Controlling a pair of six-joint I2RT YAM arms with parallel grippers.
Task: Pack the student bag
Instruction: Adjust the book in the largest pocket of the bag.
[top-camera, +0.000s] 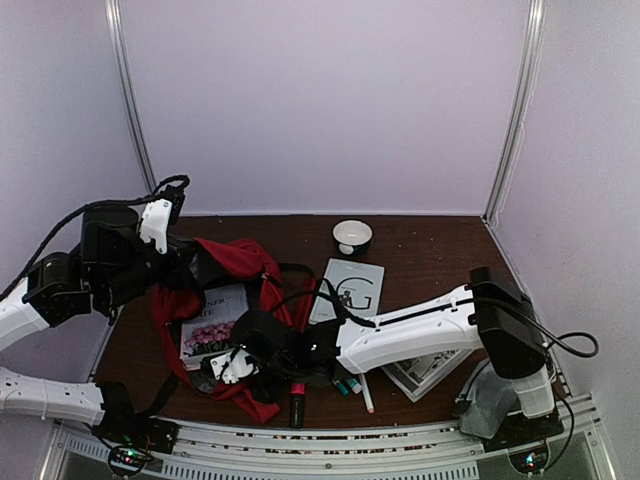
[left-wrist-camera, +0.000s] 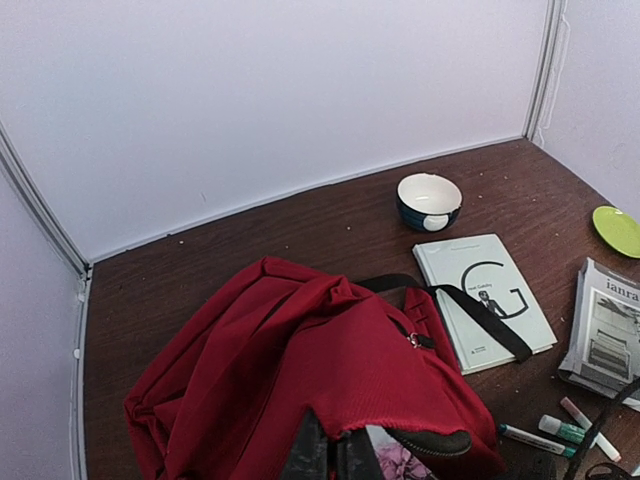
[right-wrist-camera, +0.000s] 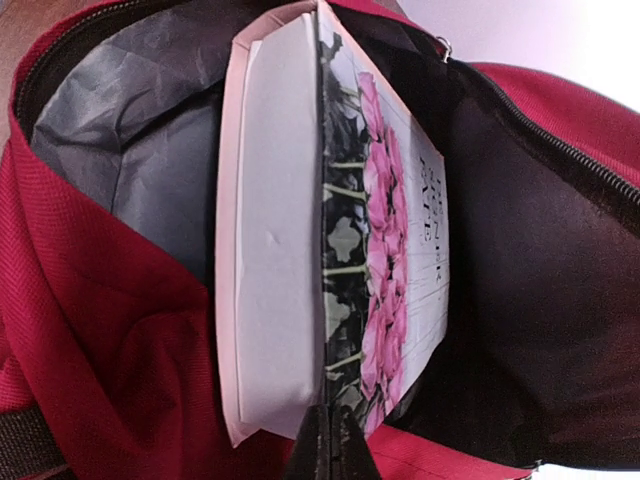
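Right wrist view | rose-cover book (right-wrist-camera: 385, 230) partly inside student bag (right-wrist-camera: 90, 300) | right pincer (right-wrist-camera: 325, 452) clenched at its edge | left pincer (left-wrist-camera: 328, 445) grasping bag rim | white book (left-wrist-camera: 485, 300), markers (left-wrist-camera: 560, 428), magazine (left-wrist-camera: 610, 330) unpacked on tabletop (top-camera: 430, 250)

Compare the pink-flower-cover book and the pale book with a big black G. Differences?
The pink-flower-cover book sits inside the open red fabric backpack; the pale G book lies flat on the brown table. The flower cover carries pink roses; the G cover has a small picture of a man. A black strap crosses the G book; the shut right gripper meets the flower book's edge. Both are closed.
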